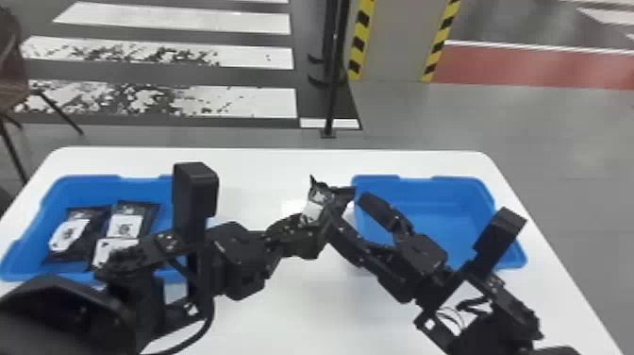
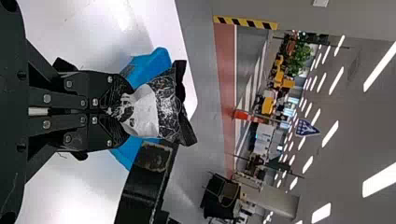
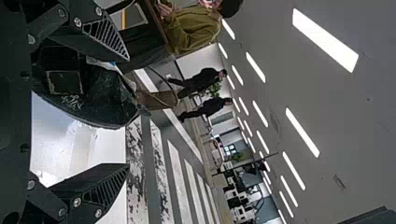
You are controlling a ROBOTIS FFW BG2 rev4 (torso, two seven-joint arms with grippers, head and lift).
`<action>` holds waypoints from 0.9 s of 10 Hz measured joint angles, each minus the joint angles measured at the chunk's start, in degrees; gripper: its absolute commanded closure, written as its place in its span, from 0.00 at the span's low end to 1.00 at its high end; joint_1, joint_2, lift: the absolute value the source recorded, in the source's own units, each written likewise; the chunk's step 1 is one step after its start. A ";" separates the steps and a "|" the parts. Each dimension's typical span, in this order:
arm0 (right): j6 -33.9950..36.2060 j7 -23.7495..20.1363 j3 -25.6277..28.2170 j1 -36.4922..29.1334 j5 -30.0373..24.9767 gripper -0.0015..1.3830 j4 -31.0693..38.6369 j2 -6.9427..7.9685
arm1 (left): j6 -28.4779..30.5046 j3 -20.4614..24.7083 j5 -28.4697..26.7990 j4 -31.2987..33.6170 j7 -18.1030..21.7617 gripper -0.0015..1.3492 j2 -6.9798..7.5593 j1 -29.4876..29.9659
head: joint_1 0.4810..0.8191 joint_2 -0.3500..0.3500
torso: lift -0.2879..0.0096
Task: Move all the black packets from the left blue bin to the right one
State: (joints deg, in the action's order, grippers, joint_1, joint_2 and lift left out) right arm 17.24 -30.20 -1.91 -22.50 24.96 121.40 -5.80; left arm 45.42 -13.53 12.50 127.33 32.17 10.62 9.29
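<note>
"What's it up to, then?"

"Looks to me like a hand-over. The left pincer (image 2: 122, 108) is clamped on one packet (image 1: 317, 200), up above the worktop (image 1: 292, 307), between the left bin (image 1: 89, 178) and the right bin (image 1: 453, 207)."

"And the right pincer (image 3: 128, 112)?"

"Spread wide, right beside that packet. Whether it touches, I can't tell from here."

"So what does the next move want?"

"The right one should get its fingers either side of the packet and close, I'd say, and only then should the left let go. After that it's a short swing to the right bin."

"How many to go?"

"I count three packets (image 1: 70, 231) lying in the left bin, two of them overlapping. So it's early days, as I judge it."

"Anything in the way?"

"Mostly each other. The arms meet nearly tip to tip, so a knock is the likely trouble. And the packet looks soft and crumpled; a poor pinch might let it slip. The black post (image 1: 332, 71) stands on the floor past the worktop, and the chair (image 1: 14, 61) is off to the left. Neither should bother it."
</note>
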 measured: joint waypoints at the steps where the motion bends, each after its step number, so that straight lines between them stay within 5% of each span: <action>1: 0.02 0.18 -0.81 0.41 0.55 0.21 -0.05 -0.16 | 0.00 -0.63 0.10 0.00 -0.07 0.90 0.08 -0.22 | 0.63 0.33 | 0.50; 3: 0.34 0.36 -2.01 0.92 1.25 0.78 -0.11 -0.34 | 0.00 -0.92 0.18 0.00 -0.09 0.90 0.09 -0.40 | 0.63 0.35 | 0.50; 4: 0.65 0.52 -2.32 1.08 1.34 0.91 -0.39 -0.36 | 0.00 -0.92 0.22 0.00 -0.09 0.90 0.07 -0.42 | 0.63 0.35 | 0.50; 6: -0.02 0.75 -2.77 1.12 0.94 0.92 -0.53 -0.36 | -0.07 -0.85 0.31 0.00 -0.09 0.90 0.04 -0.39 | 0.63 0.36 | 0.50; 7: -1.14 0.87 -2.86 1.12 0.64 0.92 -0.51 -0.36 | -0.21 -0.85 0.46 0.00 -0.10 0.75 0.04 -0.31 | 0.63 0.35 | 0.50; 8: -1.84 1.02 -2.89 1.12 0.53 0.92 -0.44 -0.36 | -0.55 -0.60 0.50 0.00 -0.22 0.37 0.00 -0.11 | 0.63 0.35 | 0.50; 9: -2.12 1.40 -2.71 1.14 0.54 0.92 -0.46 -0.35 | -0.33 0.60 0.40 0.01 -0.24 0.09 -0.22 0.44 | 0.63 0.36 | 0.50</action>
State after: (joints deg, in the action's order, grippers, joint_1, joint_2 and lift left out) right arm 15.12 -28.80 -4.63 -21.36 25.50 120.94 -6.15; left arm 45.09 -12.94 12.90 127.35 31.93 10.40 9.72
